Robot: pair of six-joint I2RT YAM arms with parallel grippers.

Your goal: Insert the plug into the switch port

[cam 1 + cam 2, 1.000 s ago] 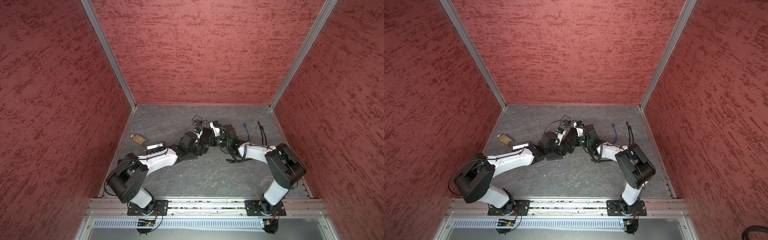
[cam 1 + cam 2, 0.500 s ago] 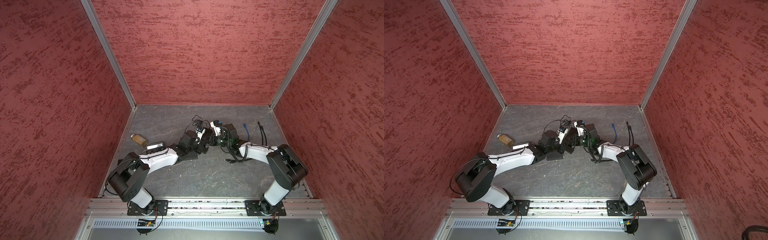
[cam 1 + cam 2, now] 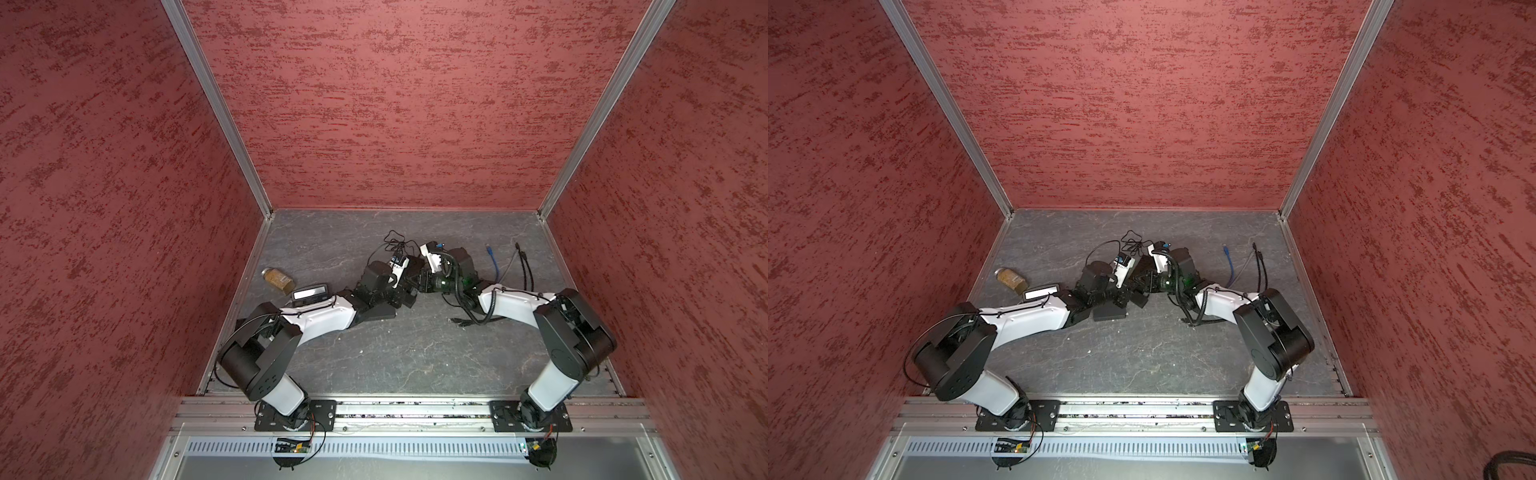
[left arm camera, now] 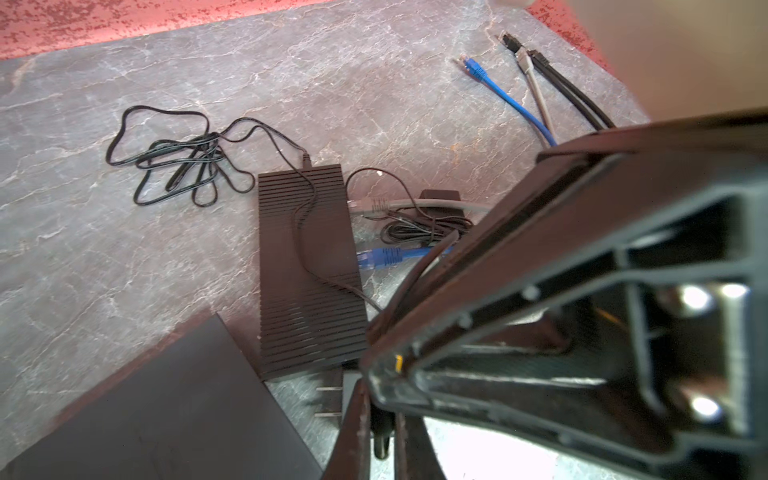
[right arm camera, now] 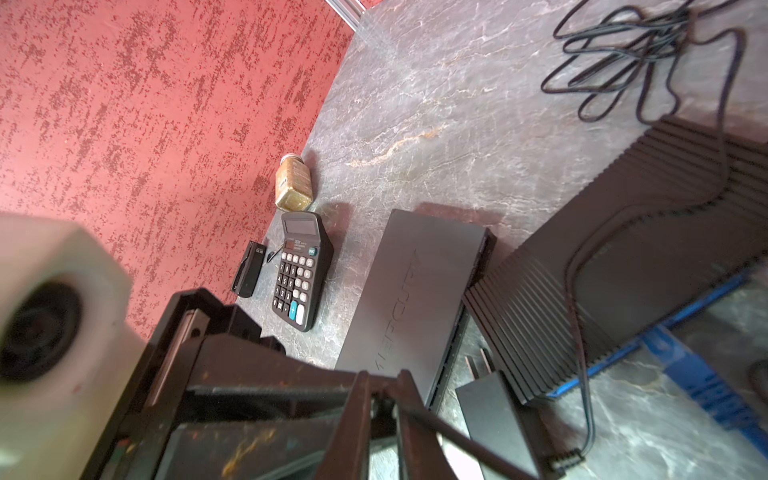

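I see the grey worktop (image 3: 395,353) carrying a jar (image 5: 294,183) and calculator (image 5: 301,270) by its left edge. The flat black switch (image 5: 411,291) and a ribbed black box (image 4: 316,332) lie mid-worktop, touching. A black cord (image 4: 195,156) tangles behind them. A blue cable (image 3: 493,262) and black cables (image 3: 524,270) lie toward the far right corner.

The switch (image 5: 411,291) is matt and smooth; the tabletop (image 5: 436,104) looks like veined stone.

A jar (image 3: 277,279) is placed by the left wall (image 3: 124,208), a calculator (image 3: 309,294) just beside it. Right of these the switch (image 3: 380,312) is laid, with a ribbed box (image 5: 623,270) alongside.
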